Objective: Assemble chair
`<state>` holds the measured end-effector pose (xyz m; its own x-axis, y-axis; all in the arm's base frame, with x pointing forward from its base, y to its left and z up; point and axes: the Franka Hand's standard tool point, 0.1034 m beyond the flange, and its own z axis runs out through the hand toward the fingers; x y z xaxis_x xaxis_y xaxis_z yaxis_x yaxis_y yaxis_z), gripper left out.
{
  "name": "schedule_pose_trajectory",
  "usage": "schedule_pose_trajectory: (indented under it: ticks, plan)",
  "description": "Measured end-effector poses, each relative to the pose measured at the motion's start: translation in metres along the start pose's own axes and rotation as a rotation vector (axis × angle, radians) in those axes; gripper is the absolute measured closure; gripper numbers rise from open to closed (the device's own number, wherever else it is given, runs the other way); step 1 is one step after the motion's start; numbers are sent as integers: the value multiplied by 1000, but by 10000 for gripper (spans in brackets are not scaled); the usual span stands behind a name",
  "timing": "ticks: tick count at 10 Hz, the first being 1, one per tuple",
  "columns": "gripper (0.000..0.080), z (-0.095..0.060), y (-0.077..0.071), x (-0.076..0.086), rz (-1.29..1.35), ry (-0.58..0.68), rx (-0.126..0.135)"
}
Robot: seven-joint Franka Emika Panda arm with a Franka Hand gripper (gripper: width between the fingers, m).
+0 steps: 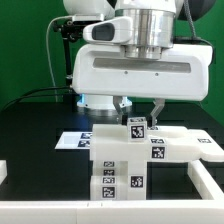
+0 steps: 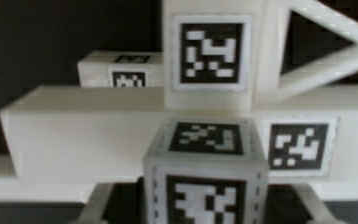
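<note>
The chair's white tagged parts [image 1: 130, 155] stand clustered in the middle of the black table, with a wide flat panel [image 1: 175, 148] reaching toward the exterior view's right. A small cube [image 1: 135, 127] with a tag sits on top of the cluster. My gripper [image 1: 138, 112] comes straight down onto this cube. In the wrist view the cube [image 2: 202, 165] fills the space between the two dark fingers [image 2: 115, 197], and my gripper [image 2: 202, 205] is shut on it. Beyond it lie the flat panel [image 2: 87, 115], a tagged post [image 2: 211, 50] and a small tagged block [image 2: 123, 70].
The marker board [image 1: 70, 141] lies flat on the table at the exterior view's left of the parts. A white rail [image 1: 110, 211] runs along the front, with a raised white corner piece [image 1: 208, 180] at the exterior view's right. The arm's base [image 1: 97, 102] stands behind.
</note>
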<state>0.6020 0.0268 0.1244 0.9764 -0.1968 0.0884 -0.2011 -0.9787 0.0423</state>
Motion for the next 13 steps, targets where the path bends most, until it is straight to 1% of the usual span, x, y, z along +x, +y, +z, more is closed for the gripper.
schedule_pose_trajectory:
  ticks: [2, 4, 6, 7, 8, 9, 11, 13]
  plan:
    - [518, 0, 2, 1, 179, -1, 1]
    - [517, 0, 4, 2, 317, -6, 22]
    - [517, 0, 4, 1, 278, -6, 23]
    - [374, 0, 3, 1, 262, -7, 21]
    - [232, -1, 0, 1, 41, -25, 12]
    - [172, -2, -5, 2, -220, -46, 18]
    - [156, -1, -8, -6, -375, -42, 26]
    - [151, 0, -5, -5, -502, -42, 26]
